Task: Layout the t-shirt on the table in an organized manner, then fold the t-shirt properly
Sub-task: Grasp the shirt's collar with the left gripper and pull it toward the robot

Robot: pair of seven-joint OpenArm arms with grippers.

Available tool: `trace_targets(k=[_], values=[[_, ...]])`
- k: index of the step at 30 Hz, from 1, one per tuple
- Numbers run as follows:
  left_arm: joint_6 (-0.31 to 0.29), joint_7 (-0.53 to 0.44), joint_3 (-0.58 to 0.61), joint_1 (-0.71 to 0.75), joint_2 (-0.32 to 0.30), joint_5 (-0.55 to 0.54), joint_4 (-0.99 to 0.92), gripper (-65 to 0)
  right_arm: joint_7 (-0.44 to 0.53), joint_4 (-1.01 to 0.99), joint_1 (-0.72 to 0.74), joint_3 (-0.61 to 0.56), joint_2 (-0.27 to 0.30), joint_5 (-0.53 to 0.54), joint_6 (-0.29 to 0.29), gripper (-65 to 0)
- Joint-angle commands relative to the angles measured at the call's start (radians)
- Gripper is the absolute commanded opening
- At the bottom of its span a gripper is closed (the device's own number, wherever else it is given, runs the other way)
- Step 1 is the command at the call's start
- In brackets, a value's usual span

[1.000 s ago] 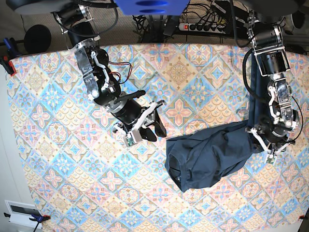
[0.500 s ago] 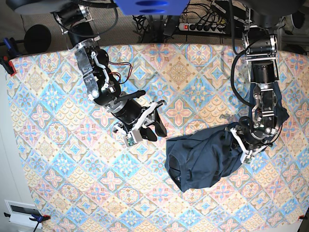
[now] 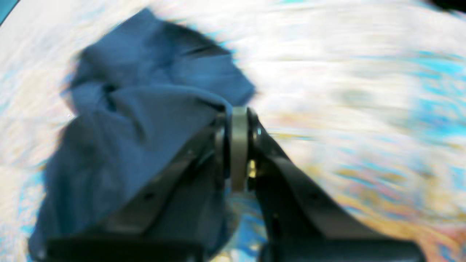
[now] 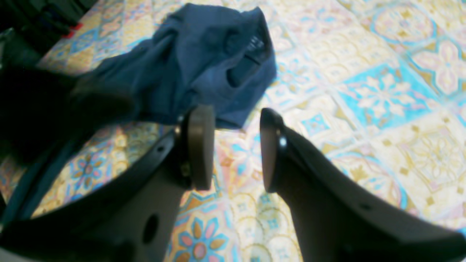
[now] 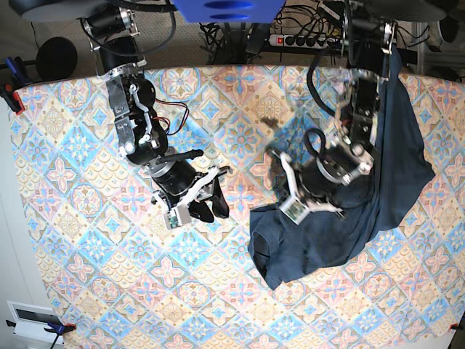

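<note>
The dark navy t-shirt [image 5: 320,243] lies crumpled on the right half of the patterned table [image 5: 87,145], and part of it lies beneath my left arm up toward the back edge. My left gripper [image 5: 280,186] sits at the shirt's upper left edge. In the blurred left wrist view this gripper [image 3: 238,112] is shut, with t-shirt [image 3: 145,109] fabric caught at its tips. My right gripper [image 5: 208,206] hovers left of the shirt, apart from it. Its jaws stand open and empty in the right wrist view, gripper [image 4: 233,145] short of the t-shirt [image 4: 204,62].
Cables and a power strip [image 5: 305,40] lie behind the table's far edge. A black round stand [image 5: 57,58] and a clamp [image 5: 13,94] sit at the far left corner. Patterned cloth [image 4: 364,91] stretches bare to the left of my right gripper.
My left gripper closed on the shirt's right part and swept left toward the table's middle, dragging fabric with it. The right arm shifted slightly left and nearer, jaws unchanged.
</note>
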Motion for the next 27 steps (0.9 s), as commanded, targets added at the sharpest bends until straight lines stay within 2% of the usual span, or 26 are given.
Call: trace_targets(k=[1,6,12,17,19,27], values=[[0.002,-0.001,0.011,0.019,-0.007,-0.004,0.041,-65.0,0.028,0.011,0.021,0.012,0.012,0.006,0.004,-44.6],[0.002,0.016,0.172,0.179,-0.007,0.004,0.144,-65.0,0.028,0.009,0.057,0.003,0.058,0.007,0.004,-44.6],[0.000,0.017,0.252,0.303,-0.031,0.004,0.149,-64.9,0.021,0.008,0.058,0.000,0.070,0.009,0.004,-44.4],[0.000,0.017,0.186,0.343,-0.038,0.004,0.156,-64.8,-0.057,-0.026,0.058,-0.069,0.070,0.009,0.004,-44.2],[0.000,0.017,0.163,0.351,-0.065,-0.002,0.166,-64.1,-0.077,-0.040,0.058,-0.091,0.070,0.009,0.004,-44.2],[0.000,0.083,0.197,0.415,-0.084,-0.005,0.172,-46.6,-0.172,-0.024,0.048,-0.100,0.067,0.010,0.004,-44.2]])
